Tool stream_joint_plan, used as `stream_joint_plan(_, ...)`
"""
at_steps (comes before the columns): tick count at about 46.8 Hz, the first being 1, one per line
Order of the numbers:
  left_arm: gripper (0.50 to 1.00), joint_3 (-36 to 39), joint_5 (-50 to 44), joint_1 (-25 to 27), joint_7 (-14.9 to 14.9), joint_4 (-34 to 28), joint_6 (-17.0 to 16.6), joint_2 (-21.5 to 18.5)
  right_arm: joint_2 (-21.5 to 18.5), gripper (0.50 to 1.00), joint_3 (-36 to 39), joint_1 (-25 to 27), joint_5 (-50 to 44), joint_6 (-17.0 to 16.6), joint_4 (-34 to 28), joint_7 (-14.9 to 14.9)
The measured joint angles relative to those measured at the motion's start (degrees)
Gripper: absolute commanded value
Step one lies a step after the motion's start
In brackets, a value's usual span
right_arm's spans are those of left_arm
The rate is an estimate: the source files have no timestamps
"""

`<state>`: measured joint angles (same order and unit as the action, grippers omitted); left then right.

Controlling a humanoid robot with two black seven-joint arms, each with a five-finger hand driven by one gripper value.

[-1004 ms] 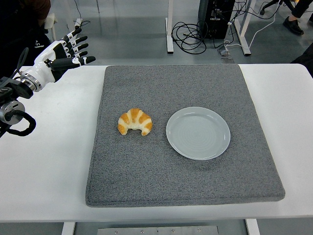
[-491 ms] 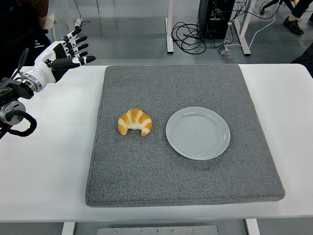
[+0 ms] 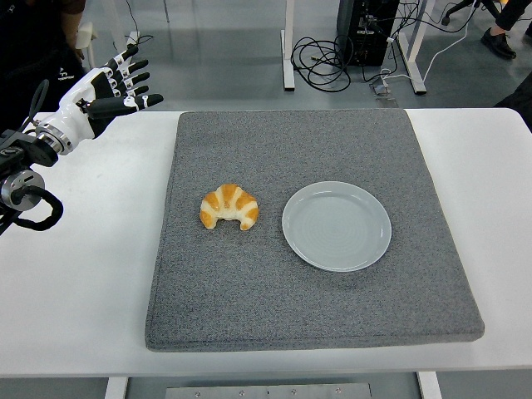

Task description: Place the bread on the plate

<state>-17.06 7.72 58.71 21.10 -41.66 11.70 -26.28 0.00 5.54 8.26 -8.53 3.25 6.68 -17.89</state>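
Head view, croissant (image 3: 229, 206) beside plate (image 3: 337, 226), left robot hand (image 3: 108, 87) spread

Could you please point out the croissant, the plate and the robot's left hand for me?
croissant (image 3: 229, 206), head view, middle of its golden crust.
plate (image 3: 337, 226), head view, bare centre of the dish.
left hand (image 3: 106, 86), head view, back of the hand, fingers spread.

Grey floor (image 3: 224, 58) behind, with tangled cables (image 3: 332, 62) (black) and desk legs (image 3: 288, 46)
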Motion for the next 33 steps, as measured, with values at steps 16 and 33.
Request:
stream_joint_plan(16,0.978,0.0,0.0,0.0,0.0,0.0,0.0,0.0,0.0,1.0,0.0,0.0,0.0,0.0,0.0,0.0)
stream_joint_plan(33,0.961,0.0,11.6,1.8,0.2,-0.5,0.0,2.1,0.0,1.0,0.0,0.0,0.0,0.0,0.0,0.0)
